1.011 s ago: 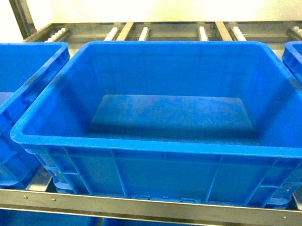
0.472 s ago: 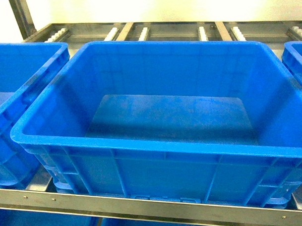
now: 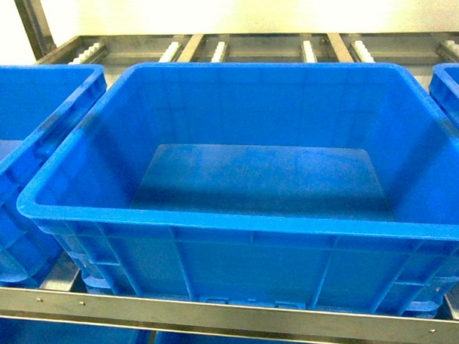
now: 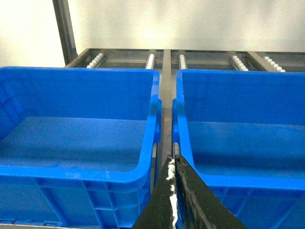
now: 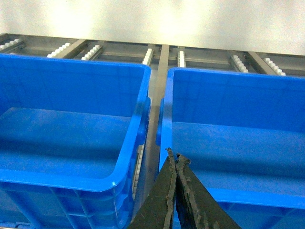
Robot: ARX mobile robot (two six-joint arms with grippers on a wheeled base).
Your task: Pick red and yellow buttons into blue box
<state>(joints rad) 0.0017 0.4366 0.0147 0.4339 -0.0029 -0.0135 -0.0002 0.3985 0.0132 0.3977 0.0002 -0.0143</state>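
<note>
Three crates: sitting side by side on the rack in the head view, blue box (image 3: 246, 217) in the middle, left crate (image 3: 33, 171) and right crate (image 3: 453, 89) cut off by the frame edges.
Blue box: lying empty, its bare floor showing; thick rim and ribbed near wall facing the robot.
Rack: steel rail (image 3: 219, 317) running along the near edge, roller tracks (image 3: 218, 50) showing at the far side behind the crates.
Buttons: none showing in any view; neither red nor yellow cap is appearing in the box, in the neighbouring crates or on the rack.
Left gripper (image 4: 174, 162): jaws pressed together, holding nothing, tip hovering over the gap between two crates in its wrist view.
Right gripper (image 5: 174, 155): jaws likewise closed, holding nothing, tip pointing at the gap between two crates.
Stage, as judged: nothing delivered; the search for the buttons is coming first.
Doing it well, as judged: looking elsewhere for the buttons before reaching; parting the jaws before descending on a cap; gripping the black body below the cap so the rounded head is not slipping; carrying clear over the thick rim; releasing low over the middle box, not a neighbour.
</note>
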